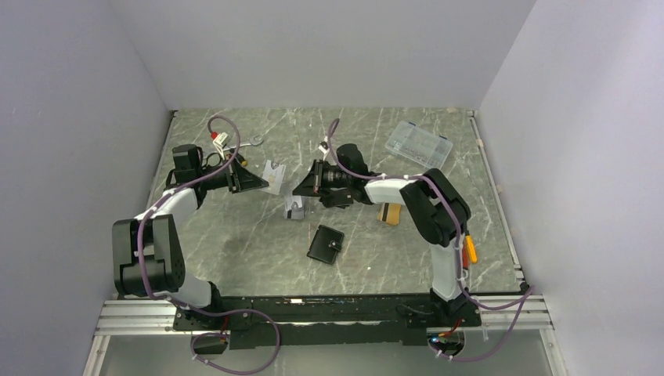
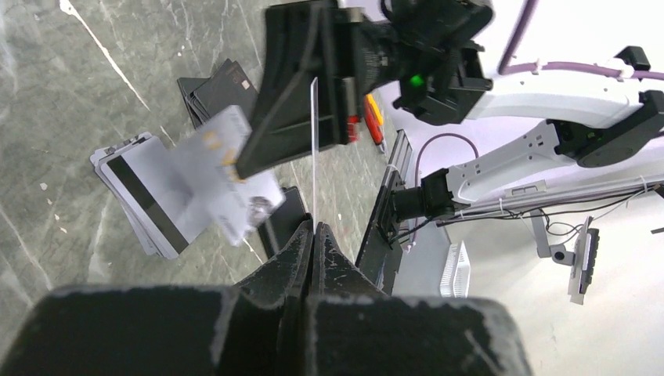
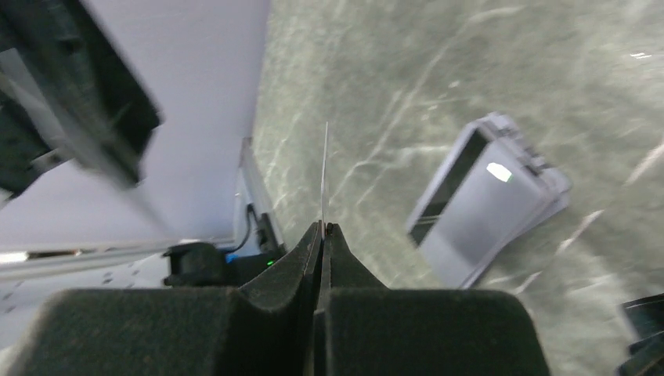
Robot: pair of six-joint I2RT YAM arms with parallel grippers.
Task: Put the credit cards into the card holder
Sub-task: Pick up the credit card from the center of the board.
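Note:
The card holder [image 1: 325, 244], a small black wallet with a silver snap, lies shut on the table's middle, apart from both grippers. My left gripper [image 1: 265, 182] is shut on a pale credit card [image 1: 274, 177], seen edge-on in the left wrist view [image 2: 313, 149] above the fingertips [image 2: 313, 229]. My right gripper [image 1: 297, 192] faces it, shut on another thin card [image 3: 324, 172] that rises edge-on from its tips [image 3: 323, 227]. A stack of pale cards [image 1: 294, 209] with a black stripe lies under the two grippers [image 2: 141, 196] [image 3: 485, 196]. An orange-tan card [image 1: 389, 213] lies beside the right arm.
A clear plastic compartment box [image 1: 419, 145] stands at the back right. A small silver piece [image 1: 254, 141] lies at the back left. A flat black piece [image 2: 219, 86] lies beyond the card stack. Grey walls enclose three sides.

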